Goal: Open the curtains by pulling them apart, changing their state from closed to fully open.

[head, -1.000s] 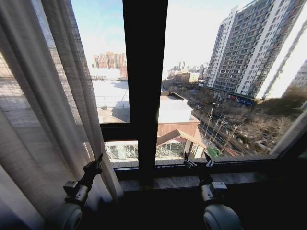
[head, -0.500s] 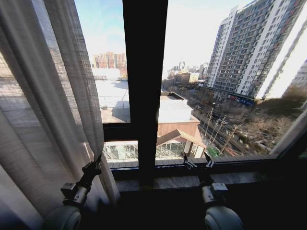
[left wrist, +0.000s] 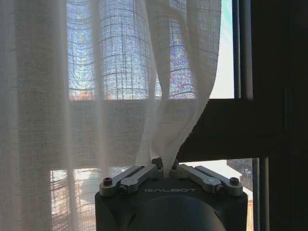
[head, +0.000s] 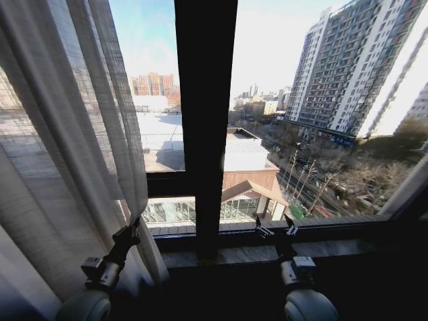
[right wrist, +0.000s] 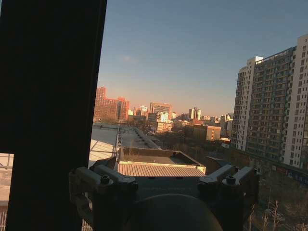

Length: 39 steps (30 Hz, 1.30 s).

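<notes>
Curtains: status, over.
Left end effector shut on left curtain edge. Right end effector open, empty, at sill. Window frame bar between them.

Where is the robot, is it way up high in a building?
Probably yes: a room on a high floor of a city building. A big window with a dark window frame looks down on low roofs and across at a tall apartment tower. The left claw pinches a sheer curtain.
</notes>
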Available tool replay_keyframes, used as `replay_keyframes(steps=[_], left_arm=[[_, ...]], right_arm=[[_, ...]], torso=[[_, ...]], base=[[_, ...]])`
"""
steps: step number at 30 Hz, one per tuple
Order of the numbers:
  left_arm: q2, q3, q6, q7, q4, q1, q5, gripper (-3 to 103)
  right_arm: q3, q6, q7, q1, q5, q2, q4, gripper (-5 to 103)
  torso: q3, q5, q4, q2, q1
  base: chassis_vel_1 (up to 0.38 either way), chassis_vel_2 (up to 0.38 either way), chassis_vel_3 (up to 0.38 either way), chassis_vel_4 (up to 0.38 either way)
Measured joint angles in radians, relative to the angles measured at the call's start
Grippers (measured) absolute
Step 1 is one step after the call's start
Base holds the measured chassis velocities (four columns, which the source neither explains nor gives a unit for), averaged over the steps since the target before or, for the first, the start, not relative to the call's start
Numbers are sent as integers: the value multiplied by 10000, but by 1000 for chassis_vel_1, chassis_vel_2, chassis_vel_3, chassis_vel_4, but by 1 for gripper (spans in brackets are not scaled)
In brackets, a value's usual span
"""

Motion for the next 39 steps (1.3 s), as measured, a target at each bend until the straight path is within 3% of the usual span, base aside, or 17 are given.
replay_keyframes(steps=[39], left_arm=[[-476,-281,-236,-6,-803,717,328,0]], right_arm=[[-427,62,17,-340,-182,-79,389,100]], torso=[[0,0,1,1,0]], base=[[330,333,-338,-334]])
